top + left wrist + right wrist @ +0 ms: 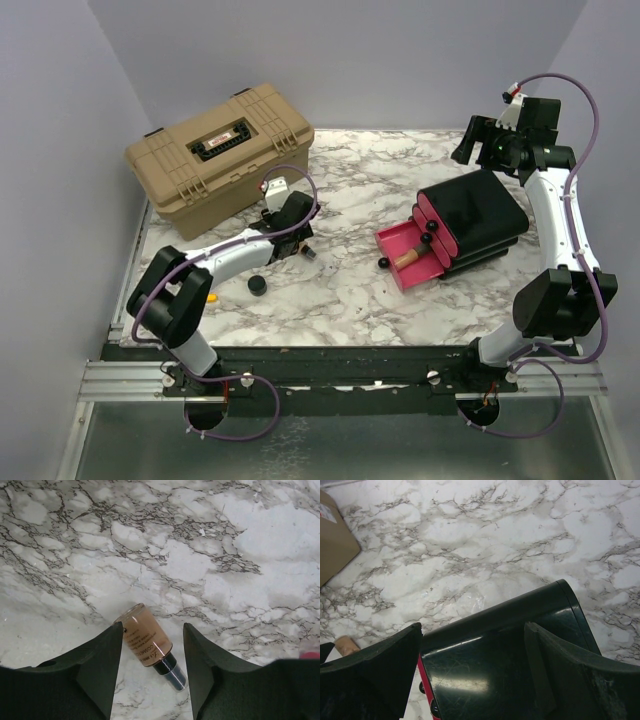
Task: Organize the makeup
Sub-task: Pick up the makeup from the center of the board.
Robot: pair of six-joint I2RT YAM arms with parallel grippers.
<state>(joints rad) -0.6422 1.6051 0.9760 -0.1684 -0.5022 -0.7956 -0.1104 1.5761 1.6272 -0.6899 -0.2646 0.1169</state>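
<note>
A small peach foundation bottle (144, 639) with a black cap lies on the marble between the fingers of my left gripper (152, 626). The gripper is open and low over it, with gaps on both sides. In the top view the left gripper (296, 248) is at mid table and the bottle (311, 255) just right of it. A tiny black round jar (258, 285) sits nearer the front. A copper tube (408, 257) lies in the open pink drawer (395, 243). My right gripper (472, 142) is open and empty, raised above the black box (495, 670). The compacts are out of view.
A tan toolbox (218, 155), closed, stands at the back left; its corner shows in the right wrist view (332, 540). The black box with pink drawers (478, 215) stands at the right. A yellow pen (212, 296) lies by the left arm.
</note>
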